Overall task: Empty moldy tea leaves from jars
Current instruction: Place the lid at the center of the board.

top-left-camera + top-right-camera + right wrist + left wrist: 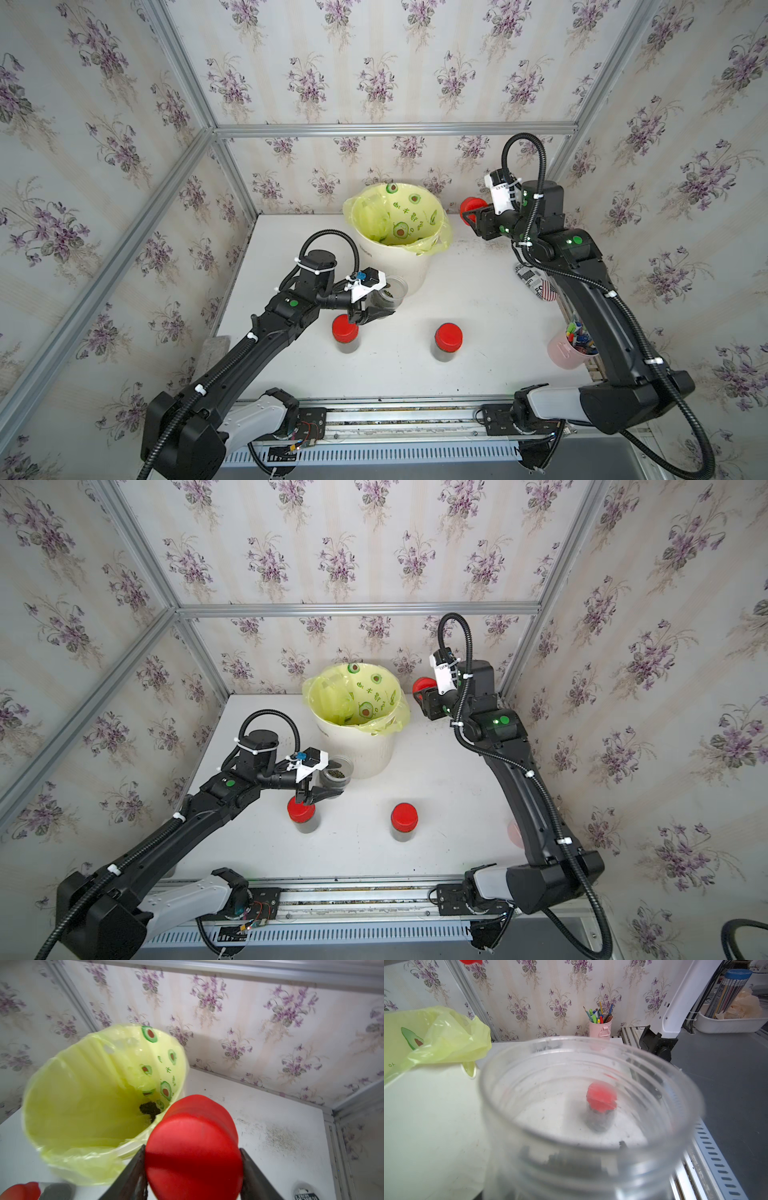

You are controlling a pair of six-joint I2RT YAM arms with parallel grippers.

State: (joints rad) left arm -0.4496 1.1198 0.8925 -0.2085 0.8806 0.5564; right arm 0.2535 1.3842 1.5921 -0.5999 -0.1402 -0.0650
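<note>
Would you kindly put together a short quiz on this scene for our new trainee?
1. True or false: the left pincer holds an open jar.
2. What does the right pincer grip? A. a red lid B. a spoon C. a sponge
3. How many capped jars stand on the table?
Key: 1 true; 2 A; 3 two.
</note>
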